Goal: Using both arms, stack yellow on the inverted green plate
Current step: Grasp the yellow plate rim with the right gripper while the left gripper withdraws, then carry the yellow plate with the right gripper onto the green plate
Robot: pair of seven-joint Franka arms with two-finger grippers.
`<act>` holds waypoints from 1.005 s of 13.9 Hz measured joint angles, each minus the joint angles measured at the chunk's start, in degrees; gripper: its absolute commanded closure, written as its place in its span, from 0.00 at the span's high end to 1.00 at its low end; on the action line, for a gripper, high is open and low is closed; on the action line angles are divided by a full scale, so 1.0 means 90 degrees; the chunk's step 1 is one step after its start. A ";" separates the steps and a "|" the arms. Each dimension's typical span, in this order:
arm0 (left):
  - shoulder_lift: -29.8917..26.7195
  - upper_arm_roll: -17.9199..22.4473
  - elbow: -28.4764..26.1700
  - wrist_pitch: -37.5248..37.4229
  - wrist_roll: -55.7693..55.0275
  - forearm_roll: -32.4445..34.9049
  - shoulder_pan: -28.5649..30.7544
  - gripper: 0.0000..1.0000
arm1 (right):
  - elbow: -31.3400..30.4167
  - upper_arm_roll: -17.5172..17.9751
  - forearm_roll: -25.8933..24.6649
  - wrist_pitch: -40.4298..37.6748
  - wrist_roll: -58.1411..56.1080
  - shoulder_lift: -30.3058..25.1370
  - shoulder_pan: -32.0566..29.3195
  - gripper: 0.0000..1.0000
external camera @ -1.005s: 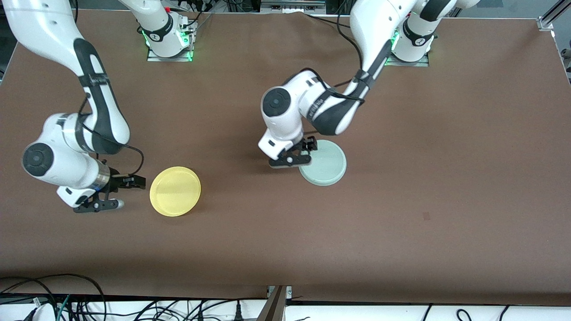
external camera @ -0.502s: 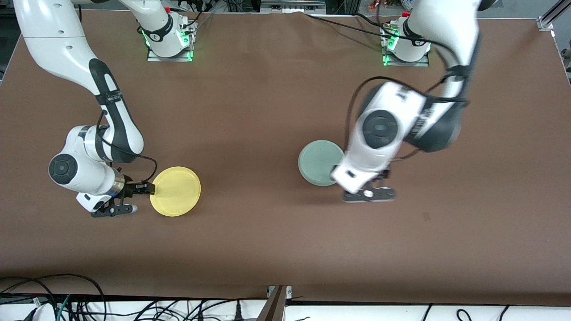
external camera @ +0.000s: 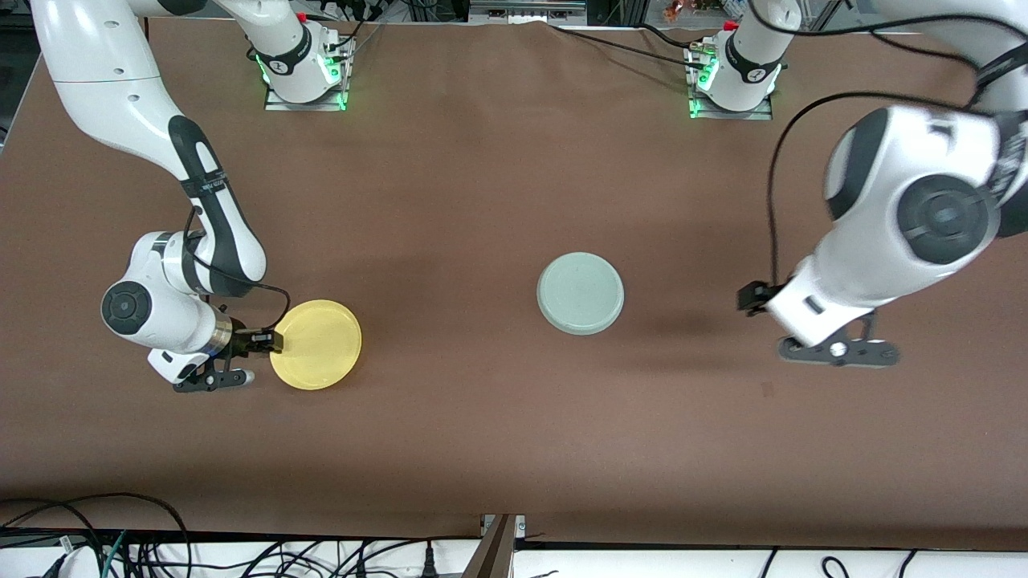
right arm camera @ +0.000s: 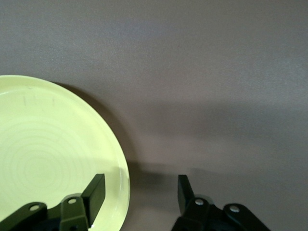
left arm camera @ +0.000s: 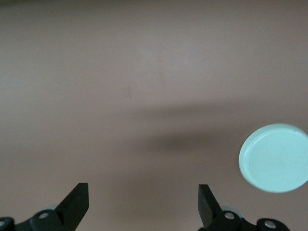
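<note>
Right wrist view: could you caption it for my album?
Open right gripper at the yellow plate's edge, one finger over the rim, on the brown table.

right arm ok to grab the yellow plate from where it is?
Probably yes. The right gripper is at the yellow plate rim, fingers open, one finger over the rim and the other off it. Nothing lies between. The left gripper is well away, off the green plate.

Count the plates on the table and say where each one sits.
2. The round yellow plastic plate lies toward the right arm's end; the round pale green plate, upside down, lies mid-table. None looks hidden.
</note>
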 measured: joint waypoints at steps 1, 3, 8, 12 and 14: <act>-0.0252 -0.0001 -0.0181 -0.0107 0.0054 0.0000 0.0074 1.00 | -0.0001 0.0003 0.0000 0.0002 0.0000 0.0003 0.0000 0.41; -0.0810 -0.0002 -0.0628 -0.0181 0.0143 0.0000 0.0189 1.00 | -0.0001 0.0006 0.0000 0.0005 0.0003 0.0006 0.0001 0.37; -0.2168 0.0163 -0.2011 0.0557 0.0304 -0.0013 0.0532 1.00 | -0.0004 0.0016 0.0002 0.0008 0.0019 0.0020 0.0071 0.32; -0.2688 0.0446 -0.2890 0.1039 0.0447 -0.0468 0.0664 1.00 | -0.0004 0.0015 0.0003 0.0012 0.0024 0.0027 0.0073 0.00; -0.2712 0.0445 -0.2908 0.0969 0.0510 -0.0498 0.0683 1.00 | -0.0003 0.0016 0.0004 0.0012 0.0026 0.0027 0.0073 0.00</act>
